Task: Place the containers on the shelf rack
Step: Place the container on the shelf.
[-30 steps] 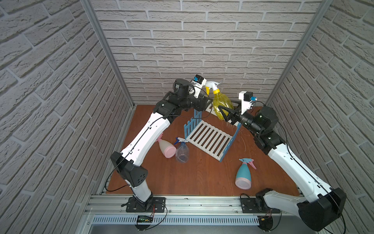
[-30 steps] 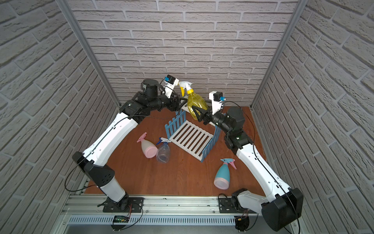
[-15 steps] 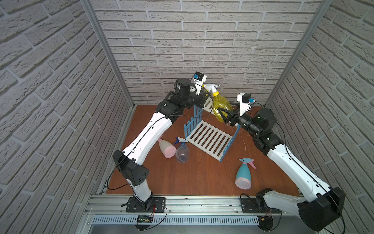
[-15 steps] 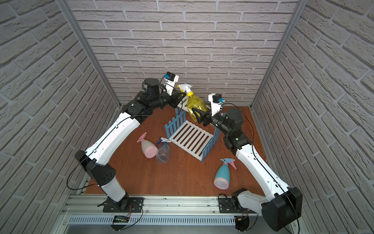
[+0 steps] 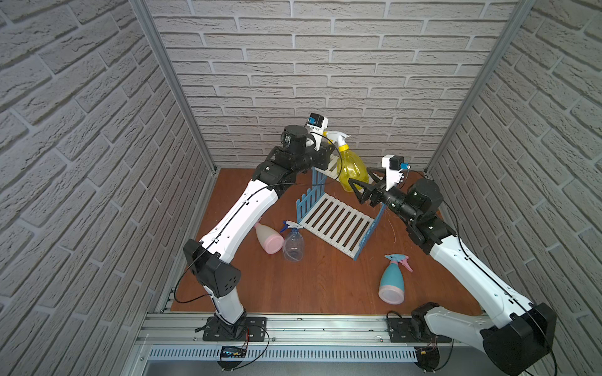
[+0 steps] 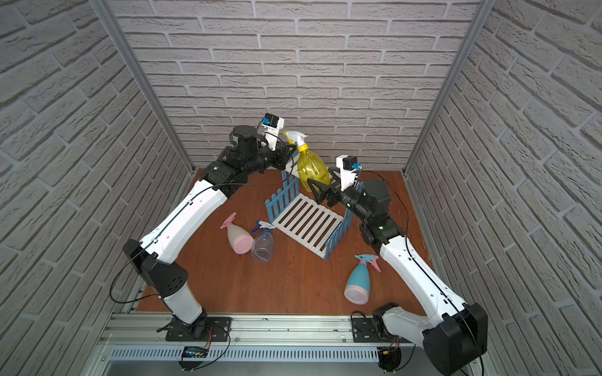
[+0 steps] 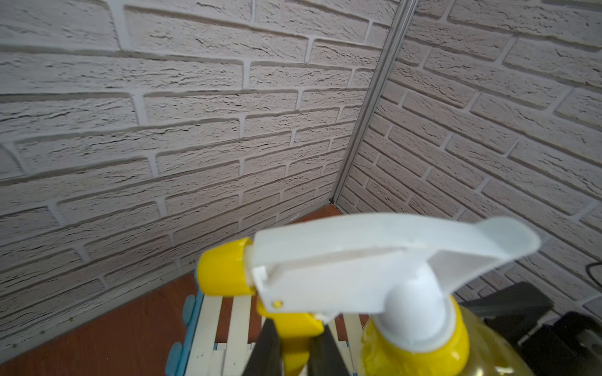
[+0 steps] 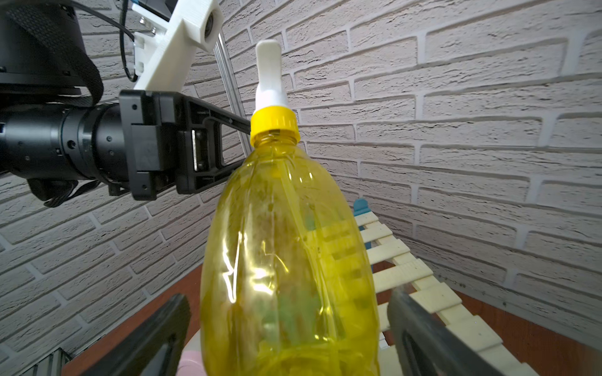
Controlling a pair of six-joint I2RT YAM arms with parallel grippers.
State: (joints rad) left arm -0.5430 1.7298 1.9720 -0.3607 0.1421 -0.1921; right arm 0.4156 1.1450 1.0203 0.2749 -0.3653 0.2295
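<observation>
The yellow bottle [image 5: 351, 169] stands upright, head up; left gripper [image 7: 294, 353] clamps its trigger, right gripper [image 8: 290, 325] gapes wide.

Top views overlook everything; both wrist cameras closely face the yellow bottle [image 8: 286, 260].

1. White brick walls [image 5: 325, 65] are closing in the scene on three sides, filling the top, left and right of both top views.
2. Two metal posts [image 5: 170, 81] are slanting from the upper corners down to the floor.
3. A red-brown wooden floor [image 5: 309, 286] is lying at centre and lower middle.
4. A metal rail [image 5: 325, 328] is spanning the bottom edge, with a slotted vent strip [image 5: 325, 354] running under it.
5. Soft, even light is falling across walls and floor.
</observation>
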